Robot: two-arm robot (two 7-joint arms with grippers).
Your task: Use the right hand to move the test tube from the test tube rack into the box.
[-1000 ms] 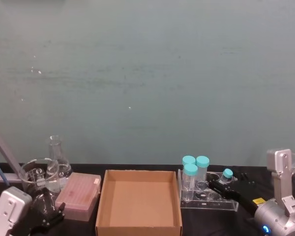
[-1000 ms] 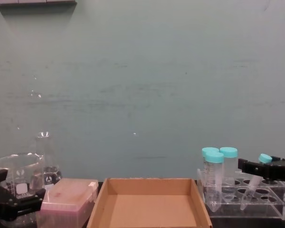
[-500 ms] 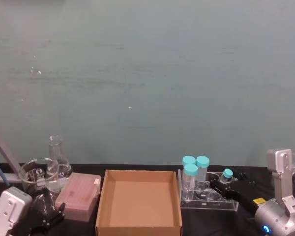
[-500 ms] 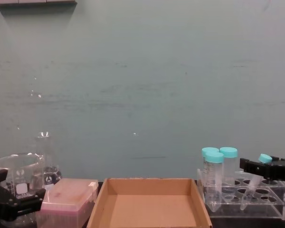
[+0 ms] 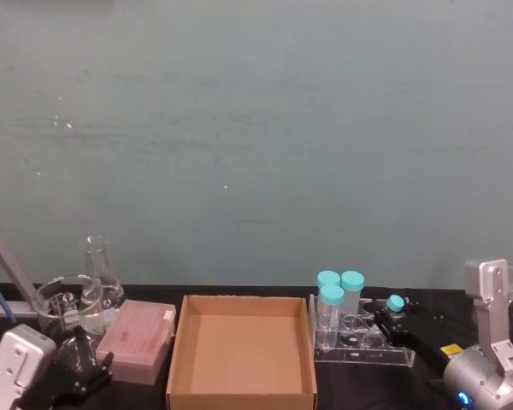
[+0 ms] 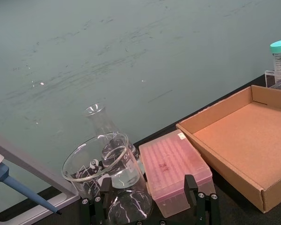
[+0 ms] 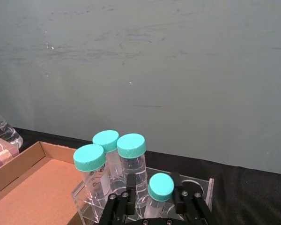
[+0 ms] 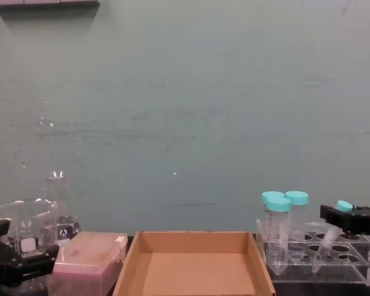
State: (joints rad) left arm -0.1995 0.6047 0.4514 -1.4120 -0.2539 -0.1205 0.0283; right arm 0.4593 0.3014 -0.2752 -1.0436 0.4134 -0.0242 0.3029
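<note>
Straddling test tube (image 7: 160, 186) at cap with right claw (image 7: 154, 183) for pull from test tube rack (image 8: 357, 271) to box (image 5: 239, 397), cannot tell if clamped; left claw (image 6: 145, 197) parked wide by beaker (image 6: 100, 161).

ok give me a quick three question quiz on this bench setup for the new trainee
1. True or false: the test tube already lies in the box.
2. How many wide teal-capped tubes stand in the test tube rack? A) one B) three C) five
3. Fill in: the ____ gripper is at the rack, next to the test tube.

Key
1. False: the test tube stands tilted in the rack.
2. B.
3. Right: the right gripper is at the rack, while the left gripper sits parked by the beaker.
</note>
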